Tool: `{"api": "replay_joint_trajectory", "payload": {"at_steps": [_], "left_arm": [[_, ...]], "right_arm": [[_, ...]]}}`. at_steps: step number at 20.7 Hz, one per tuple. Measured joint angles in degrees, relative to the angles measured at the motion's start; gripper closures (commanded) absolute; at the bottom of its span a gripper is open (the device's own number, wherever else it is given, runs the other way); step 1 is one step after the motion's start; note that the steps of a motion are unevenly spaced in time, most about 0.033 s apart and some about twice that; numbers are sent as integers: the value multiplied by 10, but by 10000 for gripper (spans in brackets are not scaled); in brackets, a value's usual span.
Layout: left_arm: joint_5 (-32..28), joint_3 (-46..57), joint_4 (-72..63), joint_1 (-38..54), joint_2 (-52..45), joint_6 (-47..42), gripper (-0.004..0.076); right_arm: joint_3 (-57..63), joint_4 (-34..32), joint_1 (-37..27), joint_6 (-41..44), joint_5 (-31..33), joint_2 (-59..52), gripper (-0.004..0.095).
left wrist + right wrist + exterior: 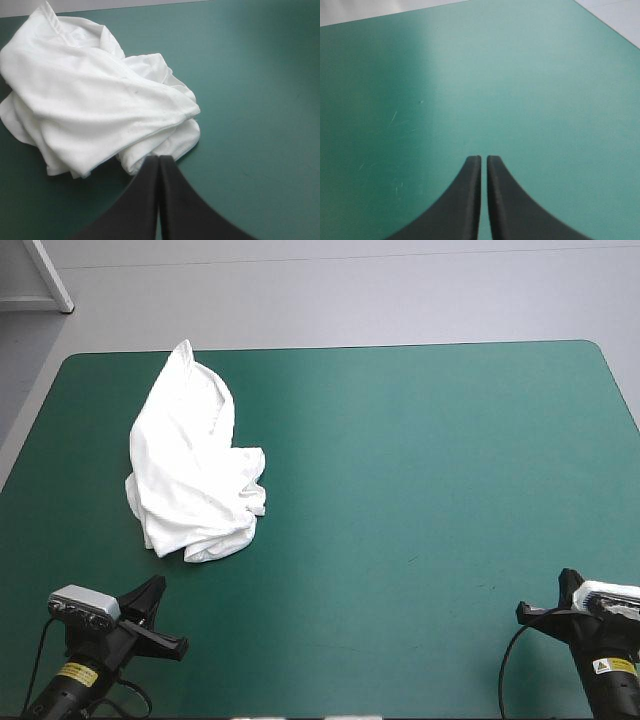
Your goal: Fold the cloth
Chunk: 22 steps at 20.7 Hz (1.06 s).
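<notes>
At table (420, 500) edge, closed left tool (159, 159) faces T-shirt (95, 100)

I've got the table (420, 540) filling most of my high view, its teal-green cover (520, 75) over the whole top, with rounded corners on the far side. Past the far edge is plain grey floor (350, 300), with one thin seam line (400, 257) running across it. At the far left of the high view there's a white panel (40, 275) with a slanted edge. It's cut off, so I can't tell what it is. The light is soft and even. My right wrist view shows a pale sheen on the cover, a few fine scratches (394, 116), and pale floor past the table's far corner.
</notes>
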Motion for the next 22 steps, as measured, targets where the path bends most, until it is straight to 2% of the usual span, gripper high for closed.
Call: {"api": "replay_joint_trajectory", "payload": {"at_steps": [1,2,3,4,5,8,10,12,16,20,22], "left_arm": [[-4,0,0,0,0,0,602],[-9,0,0,0,0,0,466],[-17,-1,0,0,1,-2,407],[-17,-4,0,0,4,-3,278],[-19,-18,-1,0,15,-6,244],[-21,-70,-2,0,63,-32,272],[-21,-127,-2,0,143,-53,272],[2,-228,0,1,282,-71,272],[47,-393,-2,48,515,-90,272],[126,-529,0,127,690,-90,265],[140,-559,0,135,743,-88,265]], "right_arm": [[-8,0,0,0,17,0,521],[-18,0,0,-2,34,0,257],[-36,-1,0,-17,65,0,170],[-42,-1,0,-24,83,0,48],[-55,-2,0,-34,112,0,44],[-87,-2,7,-36,152,0,120],[-127,-6,33,-34,193,10,120],[-184,-28,60,-3,260,38,120],[-254,-69,91,42,332,63,130],[-258,-108,110,76,375,64,130],[-258,-108,112,81,381,64,130]]}}
